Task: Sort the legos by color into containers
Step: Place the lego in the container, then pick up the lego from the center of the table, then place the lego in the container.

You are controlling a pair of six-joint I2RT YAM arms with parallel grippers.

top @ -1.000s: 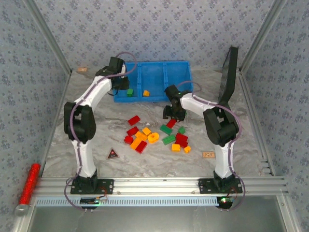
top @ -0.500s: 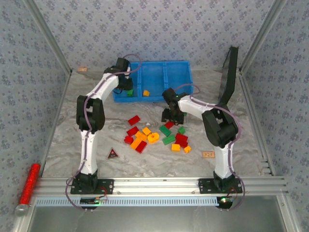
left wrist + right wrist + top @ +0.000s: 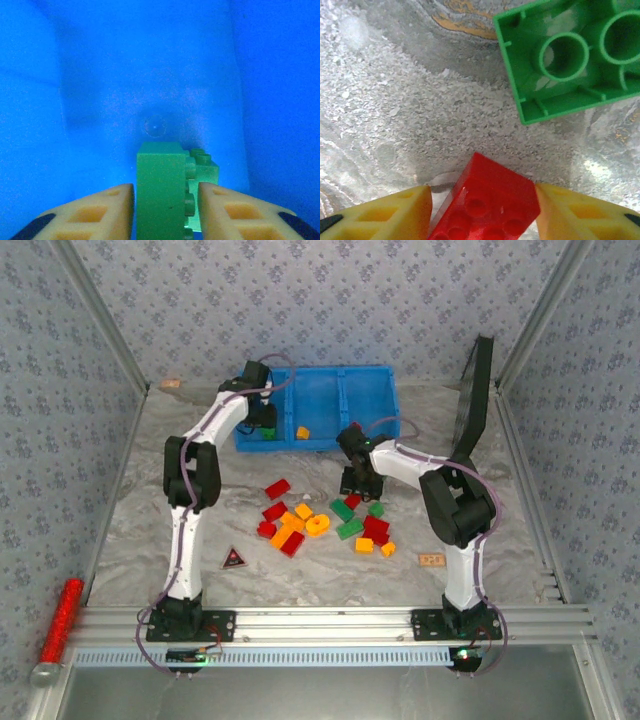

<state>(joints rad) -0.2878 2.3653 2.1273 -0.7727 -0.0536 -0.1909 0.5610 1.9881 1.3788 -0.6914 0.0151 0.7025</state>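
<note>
- The left claw [image 3: 263, 423] reaches into the left compartment of a bright blue rectangular plastic bin [image 3: 338, 370], upper centre of the overhead frame.
- In the left wrist view its two orange fingers [image 3: 107, 212] flank an upright green studded plastic brick [image 3: 160, 195]. Whether they pinch it or stand just clear of it cannot be told.
- A second green brick [image 3: 206, 172] touches the first from behind, on the bin floor.
- A small orange-yellow brick [image 3: 302, 432] sits in the middle compartment.
- The right claw [image 3: 357, 483] points down at the grey marbled table [image 3: 300, 585], right of centre. Its yellow fingers [image 3: 385, 212] flank a red studded plastic brick [image 3: 485, 205] at the bottom of the right wrist frame.
- An upturned green hollow brick [image 3: 555, 107] lies near the red one but apart from it, at the upper right of that frame.
- Other red, green and orange-yellow loose bricks [image 3: 318, 526] lie scattered mid-frame, below the bin.
</note>
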